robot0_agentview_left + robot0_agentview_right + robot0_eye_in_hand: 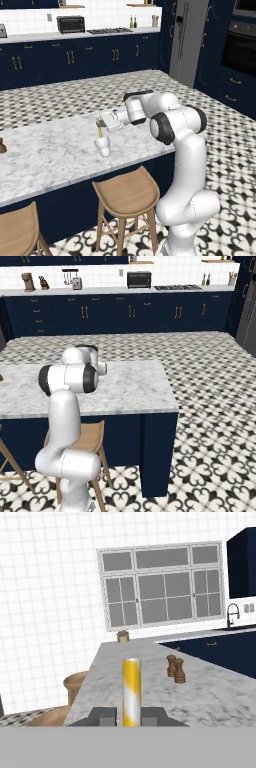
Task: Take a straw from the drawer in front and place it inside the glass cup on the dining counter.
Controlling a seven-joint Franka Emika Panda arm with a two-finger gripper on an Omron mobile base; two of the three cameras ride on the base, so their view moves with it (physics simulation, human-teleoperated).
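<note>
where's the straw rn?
In the pincer, straw upright between its fingers; in the left base view it sits just above the cup on the dining counter.

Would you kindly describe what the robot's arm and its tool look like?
The arm is glossy white with rounded, tubular links and black bands at the joints. Its tool is a boxy pale grey-white block; the hand view shows two small dark grey, square-edged fingertips. No cables or markings are visible.

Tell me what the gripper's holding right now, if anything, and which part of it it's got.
The gripper is shut on the yellow straw, pinching it at one end; the rest sticks out past the fingertips. The left base view shows it above the glass cup.
</note>
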